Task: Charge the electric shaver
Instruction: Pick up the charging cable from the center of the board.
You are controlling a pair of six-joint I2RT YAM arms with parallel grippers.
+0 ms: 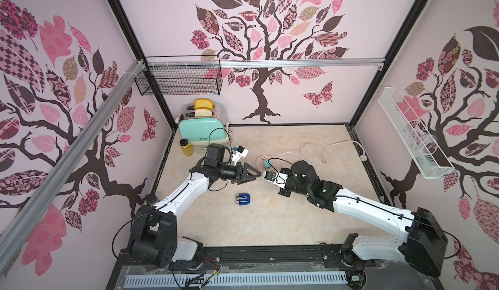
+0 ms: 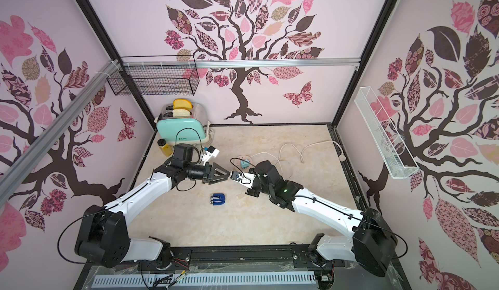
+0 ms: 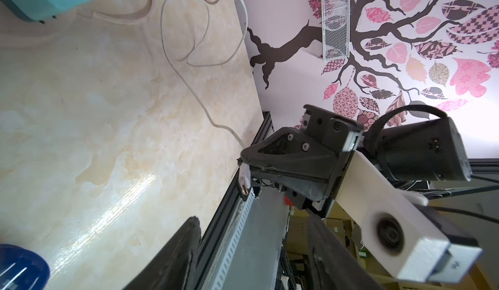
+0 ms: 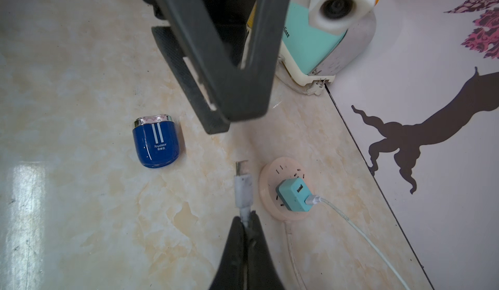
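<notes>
Closest in both top views, a slotted cable duct (image 1: pixel 235 279) lines the near edge of the marble table (image 1: pixel 283 221). Beyond it the electric shaver (image 1: pixel 243 200) lies flat and alone between the two arms, nearer than both grippers. The right gripper (image 4: pixel 247 218) is clamped on a white charging plug (image 4: pixel 243 188), whose metal tip faces the left gripper (image 1: pixel 258 173); that gripper's jaws stand apart just beside it. Just past the plug, toward the far wall, a teal adapter (image 4: pixel 293 195) sits in the pink power strip (image 4: pixel 270 172). In the right wrist view, the left gripper's fingers hide part of the teal toaster (image 1: pixel 201 133).
</notes>
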